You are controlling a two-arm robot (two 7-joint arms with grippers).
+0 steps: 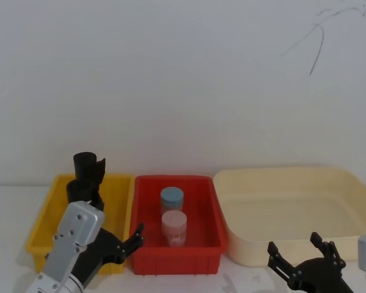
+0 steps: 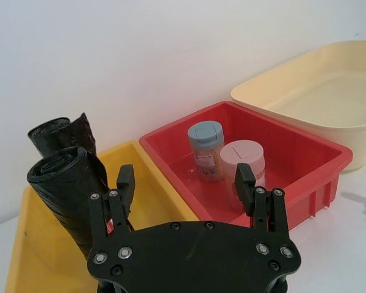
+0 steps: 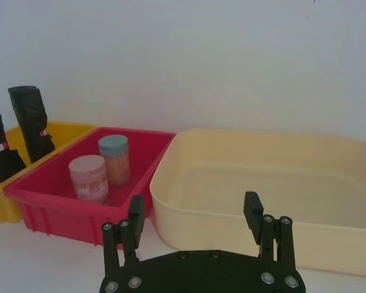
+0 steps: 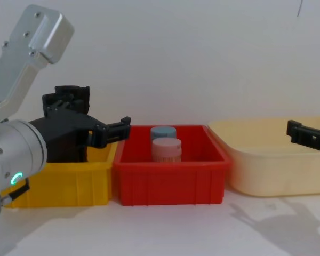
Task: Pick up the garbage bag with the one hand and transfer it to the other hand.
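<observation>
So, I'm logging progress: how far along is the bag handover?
Nothing is done yet: the garbage bag stands in the yellow bin, ungripped. In hand: the left claw, open, hangs close by it. Left: grip, lift, and pass it to the right claw, open in front of the cream tub.

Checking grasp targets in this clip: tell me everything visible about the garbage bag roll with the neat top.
The garbage bag is a black roll of crinkled plastic film, tightly wound, its spiral end visible on top. It stands in the yellow bin, slightly tilted, rising above the rim, close beside a ragged-topped roll. The open left end effector hovers next to it, not gripping.
</observation>
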